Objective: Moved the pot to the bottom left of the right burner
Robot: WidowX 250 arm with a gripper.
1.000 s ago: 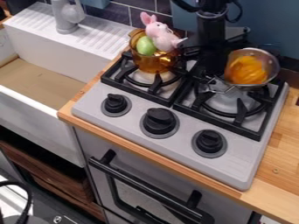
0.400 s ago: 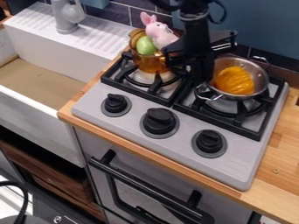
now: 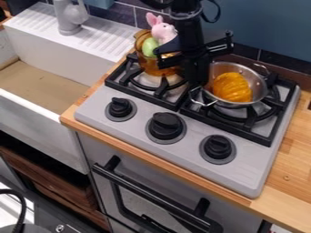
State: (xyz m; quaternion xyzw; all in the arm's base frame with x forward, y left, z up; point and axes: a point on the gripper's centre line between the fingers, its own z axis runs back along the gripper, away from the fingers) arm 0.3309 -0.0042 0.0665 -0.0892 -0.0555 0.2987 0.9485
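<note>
The black gripper (image 3: 198, 84) hangs over the left part of the right burner, shut on the left side of the metal pot by its near handle. This silver pot (image 3: 258, 83) stands roughly level over the left and middle of the right burner (image 3: 273, 112), with an orange ridged object (image 3: 232, 87) inside. One wire handle points to the front left, the other to the back right. The gripper hides the pot's left edge, and the contact between pot base and grate is hard to make out.
Left of the gripper, an amber pot (image 3: 146, 62) on the left burner holds a pink plush (image 3: 163, 31) and a green egg shape (image 3: 150, 47). Three black knobs line the stove front (image 3: 133, 129). A white sink (image 3: 36, 107) lies at the left.
The gripper and the metal pot have moved left and toward the stove front together. The pot, tilted at first, has come level, and its orange content has shifted with it.
</note>
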